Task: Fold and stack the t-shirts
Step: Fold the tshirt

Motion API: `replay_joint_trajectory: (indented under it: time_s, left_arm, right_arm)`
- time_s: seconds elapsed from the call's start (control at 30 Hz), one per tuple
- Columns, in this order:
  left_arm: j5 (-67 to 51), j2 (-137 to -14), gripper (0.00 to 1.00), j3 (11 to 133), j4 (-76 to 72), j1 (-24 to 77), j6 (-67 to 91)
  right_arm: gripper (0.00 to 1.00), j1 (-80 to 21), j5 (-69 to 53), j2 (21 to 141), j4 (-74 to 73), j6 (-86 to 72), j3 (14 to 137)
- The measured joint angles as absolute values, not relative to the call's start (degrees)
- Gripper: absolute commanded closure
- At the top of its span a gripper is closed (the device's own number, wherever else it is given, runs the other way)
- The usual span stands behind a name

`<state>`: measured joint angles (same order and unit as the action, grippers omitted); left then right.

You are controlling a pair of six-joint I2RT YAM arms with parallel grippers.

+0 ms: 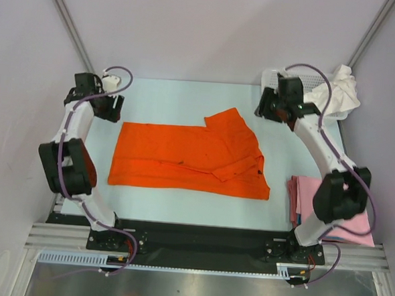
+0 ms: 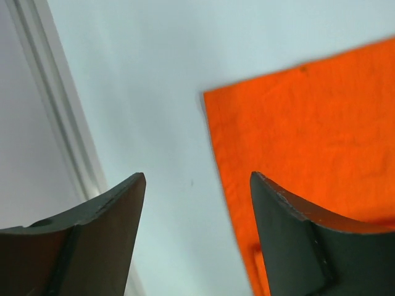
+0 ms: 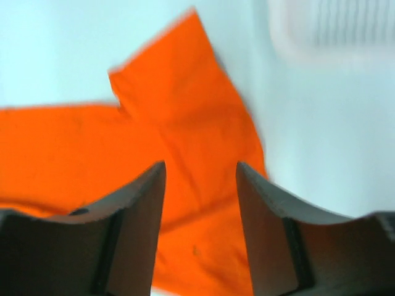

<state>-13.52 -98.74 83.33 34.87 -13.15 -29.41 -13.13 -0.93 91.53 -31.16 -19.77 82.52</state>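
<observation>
The left arm (image 1: 75, 124) and the right arm (image 1: 315, 138) wear smooth white shells broken by bulky black joint housings (image 1: 69, 167), each rising from a black base (image 1: 111, 238). A thin purple cable (image 1: 61, 154) loops along each arm from base to wrist. The left tool (image 2: 197, 179) and the right tool (image 3: 200, 165) each end in two dark grey, wedge-shaped fingers (image 2: 111, 209) with matt faces.

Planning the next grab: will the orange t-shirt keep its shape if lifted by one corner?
Probably not: the orange t-shirt lies limp and creased, so it would likely drape. Pushed, it would probably bunch rather than slide.
</observation>
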Motion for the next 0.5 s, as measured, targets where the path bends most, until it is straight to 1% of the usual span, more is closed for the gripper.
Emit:
replay_joint_trajectory:
  time_s: [0.1, 0.2, 0.3, 0.33, 0.4, 0.43, 0.47, 0.5]
  left_arm:
    - [-12.49, -107.28, 0.26, 88.49, 32.86, -13.15, -23.05]
    - [-11.16, -114.06, 0.22, 92.05, 33.01, -12.86, -19.38]
    - [-9.80, -119.09, 0.20, 94.89, 33.61, -12.53, -17.08]
    - [-9.54, -120.05, 0.20, 95.66, 33.69, -12.40, -16.58]
    - [-9.10, -122.28, 0.20, 97.69, 33.87, -12.08, -15.55]
    - [-9.10, -123.22, 0.20, 98.80, 34.00, -11.94, -15.11]
    - [-9.13, -124.20, 0.20, 100.07, 34.20, -11.86, -14.83]
    - [-9.17, -125.14, 0.20, 101.21, 34.20, -11.75, -14.41]
  right_arm:
    - [0.48, -14.02, -1.21, 105.73, -30.52, -16.78, 98.78]
    - [0.49, -14.83, -0.82, 120.25, -31.35, -14.35, 114.24]
    - [0.49, -15.55, -0.62, 131.92, -34.17, -13.04, 126.15]
    - [0.48, -15.66, -0.62, 135.13, -34.46, -12.75, 129.01]
    - [0.43, -15.94, -0.60, 140.59, -35.77, -12.29, 133.16]
    - [0.42, -16.10, -0.60, 142.91, -36.51, -11.99, 134.61]
    - [0.38, -16.21, -0.40, 144.70, -36.77, -11.81, 135.59]
    - [0.37, -16.32, -0.23, 146.10, -36.82, -11.73, 135.90]
